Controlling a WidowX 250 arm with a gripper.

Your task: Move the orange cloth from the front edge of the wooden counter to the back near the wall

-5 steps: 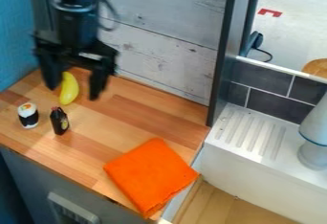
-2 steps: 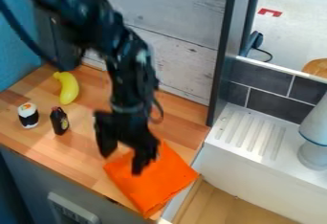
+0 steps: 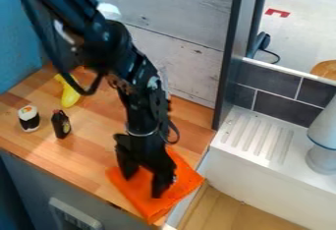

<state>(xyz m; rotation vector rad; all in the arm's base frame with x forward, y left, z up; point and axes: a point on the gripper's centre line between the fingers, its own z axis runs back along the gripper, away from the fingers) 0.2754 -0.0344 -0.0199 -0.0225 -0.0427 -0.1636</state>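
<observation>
A black gripper [image 3: 143, 184], fingers parted, hangs at an orange cloth [image 3: 185, 179] on the wooden counter's [image 3: 92, 158] corner, partly blocking it from view; a yellow toy banana [image 3: 70, 96], dark bottle [image 3: 61, 125] and toy sushi roll [image 3: 29, 118] sit well apart.

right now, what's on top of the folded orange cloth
The black two-finger tool, fingers apart, is on or just above the orange cloth; I can't tell which. Cloth behind the tool is covered.

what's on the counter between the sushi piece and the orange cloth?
The small black bottle, close to the sushi piece, then bare wooden countertop up to the orange cloth. Camera view shows it.
</observation>
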